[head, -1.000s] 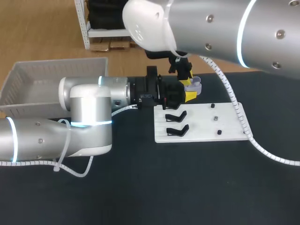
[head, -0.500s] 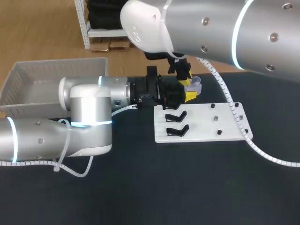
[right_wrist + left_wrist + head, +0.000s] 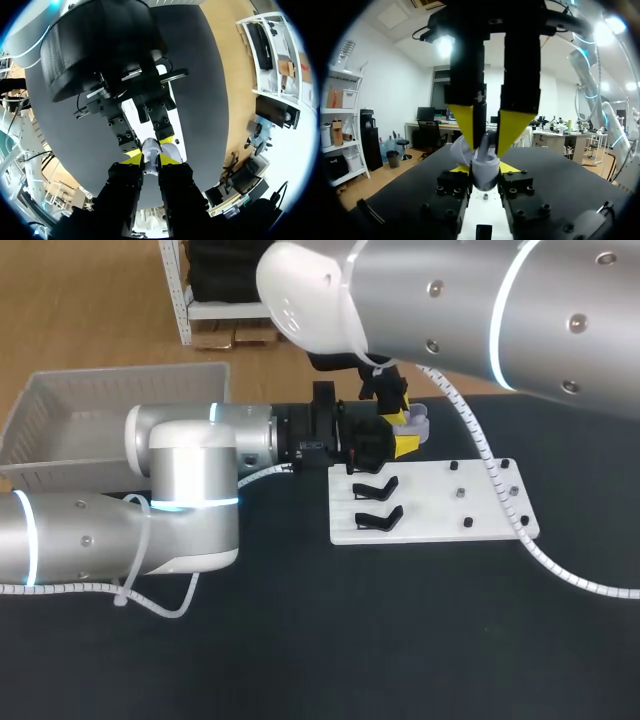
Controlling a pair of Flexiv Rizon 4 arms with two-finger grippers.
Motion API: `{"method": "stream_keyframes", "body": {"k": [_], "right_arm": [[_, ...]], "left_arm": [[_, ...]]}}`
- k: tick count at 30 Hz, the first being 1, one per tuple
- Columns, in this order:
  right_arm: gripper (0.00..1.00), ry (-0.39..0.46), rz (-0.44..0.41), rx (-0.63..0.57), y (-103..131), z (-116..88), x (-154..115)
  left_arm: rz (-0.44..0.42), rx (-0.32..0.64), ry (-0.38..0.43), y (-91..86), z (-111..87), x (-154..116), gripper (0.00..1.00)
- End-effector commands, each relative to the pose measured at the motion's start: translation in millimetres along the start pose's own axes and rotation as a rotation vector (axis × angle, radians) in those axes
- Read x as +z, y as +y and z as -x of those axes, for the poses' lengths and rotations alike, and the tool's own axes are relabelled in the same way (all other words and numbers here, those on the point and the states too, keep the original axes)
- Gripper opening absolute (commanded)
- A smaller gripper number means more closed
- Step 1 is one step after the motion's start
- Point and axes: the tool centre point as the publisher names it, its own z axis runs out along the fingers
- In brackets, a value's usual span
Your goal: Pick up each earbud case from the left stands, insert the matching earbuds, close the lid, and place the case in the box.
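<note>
A smooth, rounded pale-grey earbud case (image 3: 420,422) is pinched by the left gripper (image 3: 405,442), and the right gripper (image 3: 398,412) holds an earbud over it. A flat white stand board (image 3: 430,525) with curved black hooks (image 3: 377,485) lies just beside. A ribbed white plastic box (image 3: 60,420) stands well apart.

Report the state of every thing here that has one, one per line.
left gripper, shut on the case
right gripper, shut on an earbud above the case
case, held by the left gripper, off the stands; cannot tell if the lid is open
stands, both empty
box, no case visible inside
</note>
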Motion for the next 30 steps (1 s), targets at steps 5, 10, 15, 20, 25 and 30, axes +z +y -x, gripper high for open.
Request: {"method": "stream_keyframes", "body": {"k": [5, 10, 15, 20, 25, 30], "right_arm": [[0.0, 0.006, -0.003, -0.006, -2.5, 2.9, -0.5], [0.0, 0.008, -0.007, -0.01, -3.9, 3.0, -1.9], [0.0, 0.01, -0.006, -0.01, -4.1, 3.0, -2.2], [0.03, 0.014, -0.004, -0.015, -3.8, 3.1, -2.4], [0.07, 0.014, -0.005, -0.016, -3.2, 4.0, -3.6], [0.13, 0.016, -0.005, -0.017, -3.2, 4.2, -3.8]], "left_arm": [[0.002, 0.003, -0.004, -0.2, 0.3, 0.4, 0.0], [0.002, 0.003, -0.004, -0.2, 0.3, 0.4, 0.0], [0.002, 0.003, -0.004, -0.2, 0.3, 0.4, 0.0], [0.002, 0.003, -0.004, -0.2, 0.3, 0.4, 0.0], [0.002, 0.003, -0.004, -0.2, 0.3, 0.4, 0.0], [0.002, 0.003, -0.004, -0.2, 0.3, 0.4, 0.0]]}}
